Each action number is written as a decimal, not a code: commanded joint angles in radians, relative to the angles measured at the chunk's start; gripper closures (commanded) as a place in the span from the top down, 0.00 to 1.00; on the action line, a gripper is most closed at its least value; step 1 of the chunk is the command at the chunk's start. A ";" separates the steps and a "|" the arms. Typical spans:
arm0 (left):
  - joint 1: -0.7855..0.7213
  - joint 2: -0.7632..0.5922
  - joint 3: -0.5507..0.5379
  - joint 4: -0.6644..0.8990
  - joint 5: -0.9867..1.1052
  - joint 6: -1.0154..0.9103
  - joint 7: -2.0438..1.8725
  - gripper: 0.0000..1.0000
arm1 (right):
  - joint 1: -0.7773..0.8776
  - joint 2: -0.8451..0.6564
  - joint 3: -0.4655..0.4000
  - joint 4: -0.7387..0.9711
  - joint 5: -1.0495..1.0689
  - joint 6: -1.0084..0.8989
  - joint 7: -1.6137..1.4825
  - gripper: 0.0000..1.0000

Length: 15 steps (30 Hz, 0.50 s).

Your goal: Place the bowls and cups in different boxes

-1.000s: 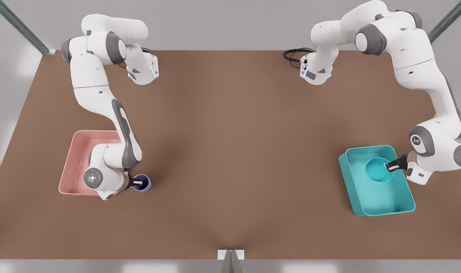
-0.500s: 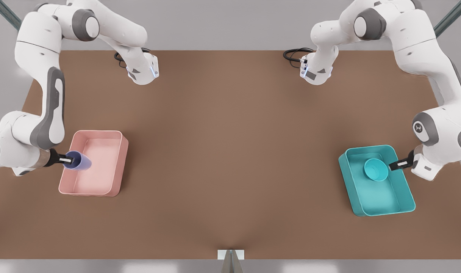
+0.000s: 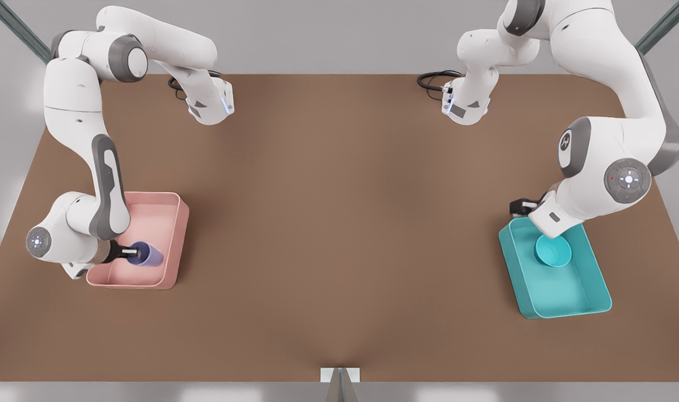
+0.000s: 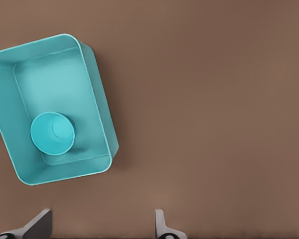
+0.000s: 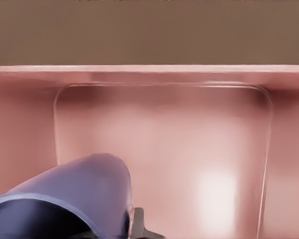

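Brown table [image 3: 339, 234]: pink box [image 3: 174, 240] at the front view's left, teal box [image 3: 562, 290] at right. Teal bowl [image 3: 553, 250] sits inside the teal box; left gripper [image 4: 99, 226] hangs above bare table beside it, fingers wide apart, empty. Right gripper [image 3: 126, 252] pinches lavender cup's [image 3: 147, 254] rim over the pink box. Cup looks light, rigid, prob. slick; rim grip suits.

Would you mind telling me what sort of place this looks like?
Probably a simulated robot test bench: a bare brown table, two white arms mounted at its far edge, and a pink box and teal box for sorting.
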 commanded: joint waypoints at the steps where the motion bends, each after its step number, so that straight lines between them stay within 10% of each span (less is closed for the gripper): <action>1: -0.001 -0.001 0.000 0.000 0.003 -0.047 -0.032 1.00 | 0.000 -0.002 0.000 -0.006 0.021 0.025 -0.174 1.00; 11: 0.000 0.000 0.000 0.000 0.004 -0.047 -0.031 1.00 | 0.000 -0.081 0.028 0.013 0.026 -0.145 -0.165 1.00; 15: 0.003 0.000 0.000 0.000 0.008 -0.047 -0.031 1.00 | 0.098 -0.229 0.026 0.213 -0.135 -0.608 0.178 1.00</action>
